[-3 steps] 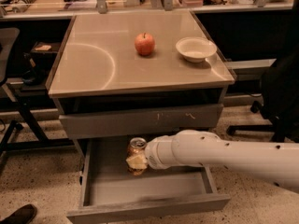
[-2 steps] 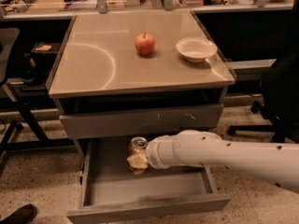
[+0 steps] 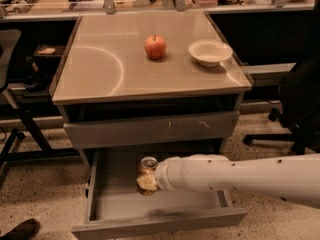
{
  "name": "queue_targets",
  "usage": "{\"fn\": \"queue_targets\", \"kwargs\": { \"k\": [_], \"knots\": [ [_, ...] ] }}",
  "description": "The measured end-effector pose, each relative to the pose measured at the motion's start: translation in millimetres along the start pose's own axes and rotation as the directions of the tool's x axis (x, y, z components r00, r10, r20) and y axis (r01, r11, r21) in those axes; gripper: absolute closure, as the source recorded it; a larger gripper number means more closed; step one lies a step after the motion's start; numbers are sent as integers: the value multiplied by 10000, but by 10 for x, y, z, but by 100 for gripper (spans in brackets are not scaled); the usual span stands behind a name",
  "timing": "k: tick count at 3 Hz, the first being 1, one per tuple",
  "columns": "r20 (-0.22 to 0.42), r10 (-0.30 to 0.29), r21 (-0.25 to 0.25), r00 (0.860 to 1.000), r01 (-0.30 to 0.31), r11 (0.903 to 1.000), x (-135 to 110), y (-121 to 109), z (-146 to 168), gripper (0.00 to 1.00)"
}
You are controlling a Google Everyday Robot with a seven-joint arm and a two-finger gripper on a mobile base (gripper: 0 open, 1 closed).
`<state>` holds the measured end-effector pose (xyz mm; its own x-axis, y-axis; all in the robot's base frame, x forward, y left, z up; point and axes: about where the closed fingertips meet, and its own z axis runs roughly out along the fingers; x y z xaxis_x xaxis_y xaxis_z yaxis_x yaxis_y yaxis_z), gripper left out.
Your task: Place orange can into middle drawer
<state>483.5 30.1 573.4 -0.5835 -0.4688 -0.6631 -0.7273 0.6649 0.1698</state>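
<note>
The orange can point(image 3: 147, 170) stands upright inside the open middle drawer point(image 3: 112, 198), near its centre; its silver top shows. My gripper point(image 3: 146, 181) reaches in from the right at the end of my white arm point(image 3: 240, 176) and is shut on the orange can, low inside the drawer. The can's middle is hidden by the gripper. I cannot tell whether the can rests on the drawer floor.
A red apple point(image 3: 155, 47) and a white bowl point(image 3: 210, 52) sit on the cabinet top point(image 3: 100, 69). The scratched grey drawer front point(image 3: 150, 129) above is closed. A black chair point(image 3: 300, 99) stands at the right. A shoe point(image 3: 20, 230) is at bottom left.
</note>
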Motion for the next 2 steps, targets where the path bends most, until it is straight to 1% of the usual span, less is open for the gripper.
{"fn": "queue_targets", "kwargs": {
  "k": [1,2],
  "knots": [
    [448,181,678,9988,-211,9975,162,-178,163,100],
    [792,196,1138,9967,-286,9931,223,-334,294,100]
  ]
}}
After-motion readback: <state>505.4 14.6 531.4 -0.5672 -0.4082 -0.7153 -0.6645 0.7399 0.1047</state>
